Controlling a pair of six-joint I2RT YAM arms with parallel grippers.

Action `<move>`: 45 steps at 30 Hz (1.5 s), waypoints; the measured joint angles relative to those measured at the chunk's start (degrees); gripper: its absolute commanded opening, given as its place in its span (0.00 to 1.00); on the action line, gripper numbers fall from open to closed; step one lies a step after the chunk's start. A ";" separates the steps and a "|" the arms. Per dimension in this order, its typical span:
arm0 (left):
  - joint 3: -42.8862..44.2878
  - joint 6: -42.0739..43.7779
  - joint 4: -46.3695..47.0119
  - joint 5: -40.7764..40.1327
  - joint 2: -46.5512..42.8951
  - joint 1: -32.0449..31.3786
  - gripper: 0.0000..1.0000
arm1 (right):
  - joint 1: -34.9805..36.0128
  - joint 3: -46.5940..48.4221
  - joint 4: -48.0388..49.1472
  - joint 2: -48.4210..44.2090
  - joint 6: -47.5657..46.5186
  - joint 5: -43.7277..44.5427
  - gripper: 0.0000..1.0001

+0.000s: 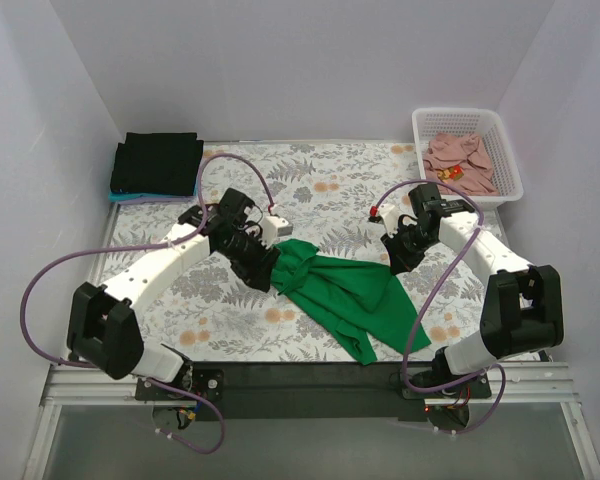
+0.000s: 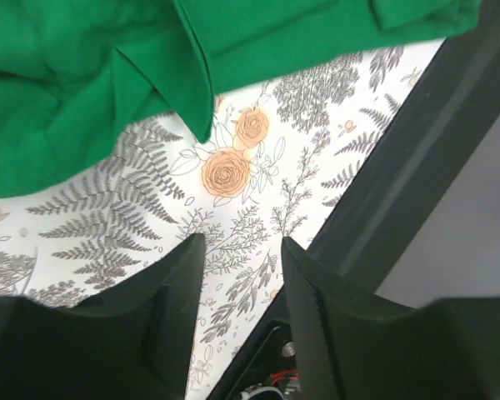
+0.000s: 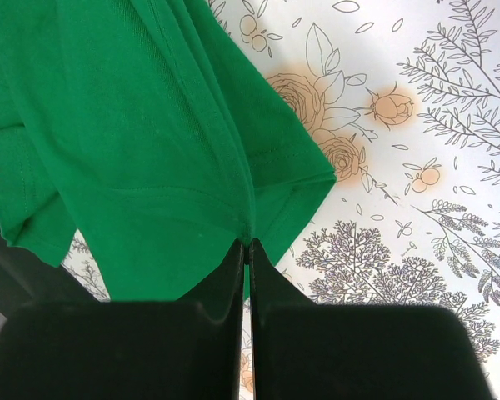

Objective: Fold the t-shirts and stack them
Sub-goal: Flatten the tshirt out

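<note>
Two arms reach out over the flowered table (image 1: 310, 170), and between them you have the green t-shirt (image 1: 345, 290) lying rumpled, its bulk running from the left arm's end toward the near edge. Well beyond the green t-shirt and off to its right, the white basket (image 1: 508, 150) stands at the far corner. Equally far beyond it to the left, a folded black t-shirt (image 1: 158, 163) rests on a light blue t-shirt (image 1: 130, 197), of which only a thin edge shows. A crumpled pink t-shirt (image 1: 458, 158) with a small red-yellow mark lies inside the basket. Your right gripper (image 3: 247, 250) sits at the green t-shirt's right end, its fingers (image 3: 271, 287) pressed together and pinching the stitched hem. Your left gripper (image 2: 242, 275) is at the garment's left end, just clear of the cloth, its fingers (image 2: 177, 287) spread with only the flowered surface between them.
</note>
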 measured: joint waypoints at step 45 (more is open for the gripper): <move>-18.97 -8.39 32.83 -10.21 5.92 -8.76 0.05 | -0.04 1.18 -1.22 0.33 0.85 0.11 0.01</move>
